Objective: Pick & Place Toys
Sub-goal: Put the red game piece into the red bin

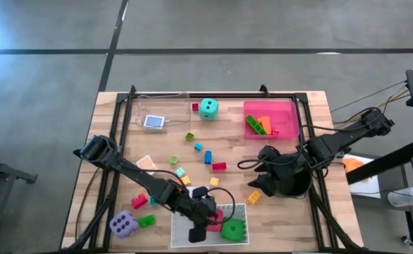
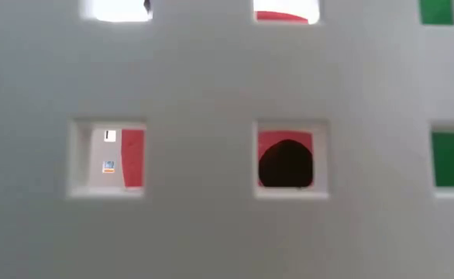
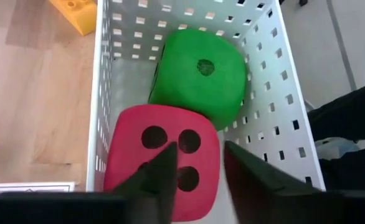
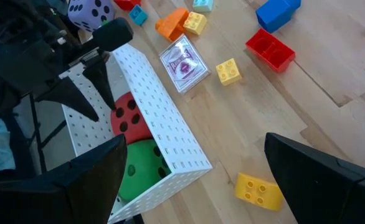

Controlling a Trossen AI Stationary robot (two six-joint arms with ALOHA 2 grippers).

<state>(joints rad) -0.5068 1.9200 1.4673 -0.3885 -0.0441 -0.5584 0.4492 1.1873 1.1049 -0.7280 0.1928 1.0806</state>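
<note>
Red die drop-off in the white tray

High view: left gripper hangs over the white perforated tray at 6 o'clock; teal die at 12, purple die at 7. Left wrist view: its fingers sit slightly apart just above the red die, apparently not gripping, beside the green die. Right wrist view: right gripper gapes wide, empty, probably waiting its turn.

A wooden tabletop stands on grey floor. With the white perforated tray at the near edge as landmark: a clear tray lies far beyond it to the left, a pink tray far beyond to the right, and a black round pot sits right of it.
</note>
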